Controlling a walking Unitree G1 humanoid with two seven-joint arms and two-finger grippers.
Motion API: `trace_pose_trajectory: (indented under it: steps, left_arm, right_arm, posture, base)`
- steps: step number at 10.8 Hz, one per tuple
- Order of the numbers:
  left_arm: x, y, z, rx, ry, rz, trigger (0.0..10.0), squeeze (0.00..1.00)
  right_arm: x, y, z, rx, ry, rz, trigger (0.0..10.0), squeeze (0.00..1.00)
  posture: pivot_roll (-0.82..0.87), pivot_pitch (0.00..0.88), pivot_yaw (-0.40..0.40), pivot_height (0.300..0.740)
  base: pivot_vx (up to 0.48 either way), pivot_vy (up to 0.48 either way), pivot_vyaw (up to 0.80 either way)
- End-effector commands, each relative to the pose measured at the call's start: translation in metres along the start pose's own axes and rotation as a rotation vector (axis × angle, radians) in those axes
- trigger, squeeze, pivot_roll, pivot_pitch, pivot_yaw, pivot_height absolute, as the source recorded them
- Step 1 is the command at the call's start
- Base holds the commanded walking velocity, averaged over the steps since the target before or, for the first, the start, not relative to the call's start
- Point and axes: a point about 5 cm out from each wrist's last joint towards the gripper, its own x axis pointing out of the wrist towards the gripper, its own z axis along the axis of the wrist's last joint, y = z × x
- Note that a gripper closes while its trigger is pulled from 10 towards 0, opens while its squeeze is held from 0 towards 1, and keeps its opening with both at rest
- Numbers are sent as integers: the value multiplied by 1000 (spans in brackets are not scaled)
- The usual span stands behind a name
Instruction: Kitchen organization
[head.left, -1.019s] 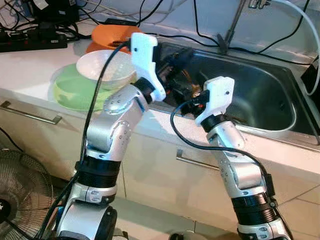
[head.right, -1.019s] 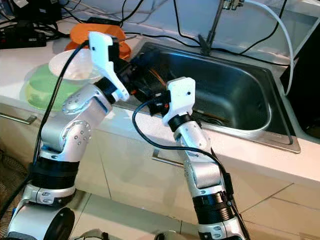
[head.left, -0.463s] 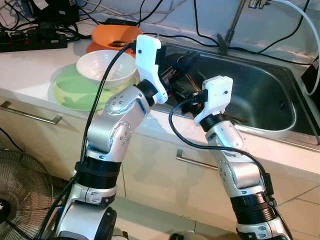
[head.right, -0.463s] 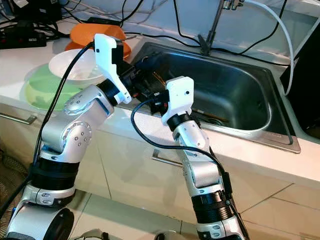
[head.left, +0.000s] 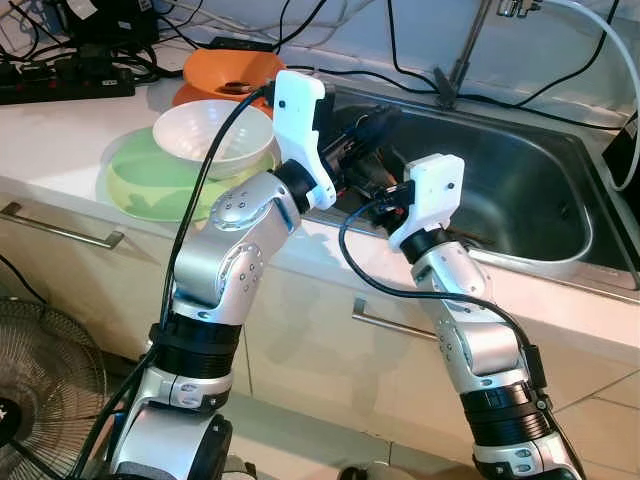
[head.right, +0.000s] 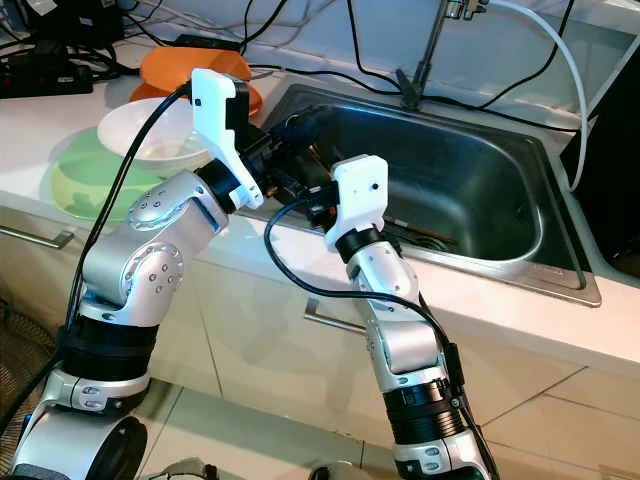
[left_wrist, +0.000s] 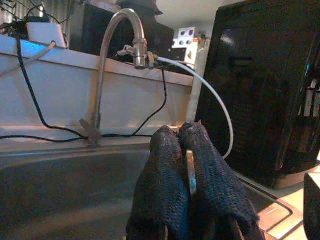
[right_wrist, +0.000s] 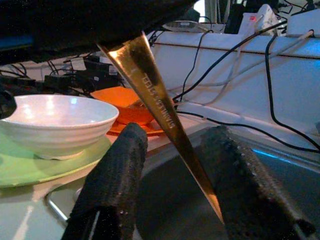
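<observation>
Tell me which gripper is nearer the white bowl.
Left. The left gripper reaches over the sink's near-left corner, just beside the white bowl; the right gripper sits further along the sink rim.

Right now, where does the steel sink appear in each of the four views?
Left eye view: sink at upper right, beyond both arms.
Right eye view: sink from upper middle to the right.
Left wrist view: sink at the foot of the faucet.
Right wrist view: sink beside the white bowl.
Shared landmark: black cable on the white wall behind the sink.
</observation>
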Motion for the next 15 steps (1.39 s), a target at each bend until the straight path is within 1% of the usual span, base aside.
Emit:
trace_pose_trajectory:
  steps: [1,10,11,12,15]
  left_arm:
    - [2,-9,5,16,-13,-45,10000,0]
    - [2,-12,3,42,-8,-62,10000,0]
    - [1,-12,3,43,-9,-62,10000,153]
    - [2,-12,3,40,-10,-64,10000,1000]
    - [1,-13,4,36,-22,-66,10000,1000]
  right_arm:
    - [3,-3,1,-10,3,-10,0,0]
    - [2,-7,-3,-24,9,-18,0,0]
    - [2,-7,-4,-25,10,-21,0,0]
    - [2,-8,-4,-27,10,-23,0,0]
    - [2,-11,-4,-40,10,-47,0,0]
  posture:
    - [9,32,-68,719]
    - [11,34,-74,719]
    - [11,34,-75,719]
    - [11,34,-75,719]
    - [10,34,-76,719]
  base:
    - [0,0,0]
    - [0,0,0]
    - [0,0,0]
    - [0,0,0]
    - [0,0,0]
